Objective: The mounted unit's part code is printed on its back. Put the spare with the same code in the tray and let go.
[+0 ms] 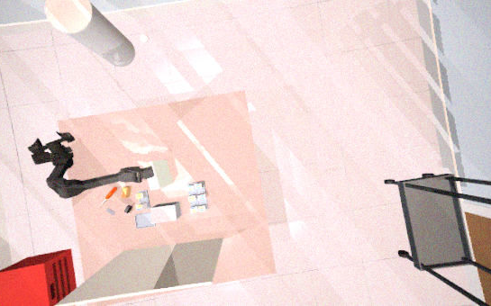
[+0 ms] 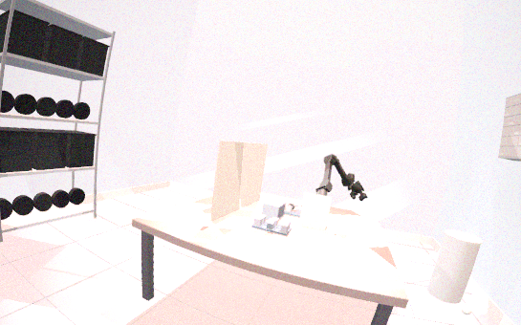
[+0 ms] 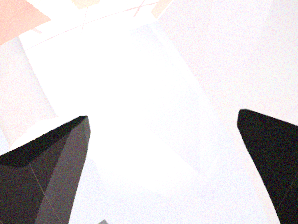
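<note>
From above, at the near left, a red cabinet (image 1: 20, 285) has hard, flat faces and dark slots down one side. Right of it, a slim screwdriver (image 1: 111, 193) with a smooth orange handle lies at a slant, a small yellow block (image 1: 126, 192) just beside it and a dark block (image 1: 128, 209) nearer. Next come pale square parts (image 1: 141, 200) with yellow patches (any print on them is too blurred to read). Just nearer lies a flat, bluish-grey square with a thin rim, apparently the tray (image 1: 145, 220); a pale box (image 1: 166, 212) with a shaded grey side stands to its right. Further right, the spares (image 1: 197, 197), to judge by their looks, sit in two columns of three, small and squarish with yellow patches; which one matches, I cannot tell.

The black, jointed arm (image 1: 104, 180) (image 2: 329, 173) rises to a bent elbow, then slopes down to the gripper (image 1: 50, 137) (image 2: 359, 197) (image 3: 164, 114), at the far left and well apart from the parts and tray. Its jaws stand nearly fully open (a broad gap in the wrist view), with nothing held between them.
</note>
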Robot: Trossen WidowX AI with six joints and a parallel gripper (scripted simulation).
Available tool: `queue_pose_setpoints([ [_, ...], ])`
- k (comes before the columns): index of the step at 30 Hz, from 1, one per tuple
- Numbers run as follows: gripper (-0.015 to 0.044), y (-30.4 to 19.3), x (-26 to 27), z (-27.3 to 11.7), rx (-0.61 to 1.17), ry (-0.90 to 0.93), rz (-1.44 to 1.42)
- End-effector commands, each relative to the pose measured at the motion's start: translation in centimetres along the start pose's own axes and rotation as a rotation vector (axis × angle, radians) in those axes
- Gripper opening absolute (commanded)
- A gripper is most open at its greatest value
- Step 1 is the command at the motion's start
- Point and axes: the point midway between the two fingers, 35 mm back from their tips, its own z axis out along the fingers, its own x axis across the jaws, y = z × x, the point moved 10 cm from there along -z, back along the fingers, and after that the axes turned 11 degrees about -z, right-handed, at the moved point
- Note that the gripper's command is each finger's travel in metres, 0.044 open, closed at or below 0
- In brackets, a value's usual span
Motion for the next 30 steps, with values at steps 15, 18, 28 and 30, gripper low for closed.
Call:
queue_pose_setpoints([
  [15,0.044,6.2,-2.4,-1.1,-0.189,-0.034,0.07],
  [18,0.044,8.6,-4.3,-2.4,-0.269,-0.043,0.155],
  [28,0.044,17.6,-12.0,-10.8,-0.637,-0.013,0.5],
  [30,0.044,19.0,-13.4,-13.0,-0.711,0.007,0.56],
])
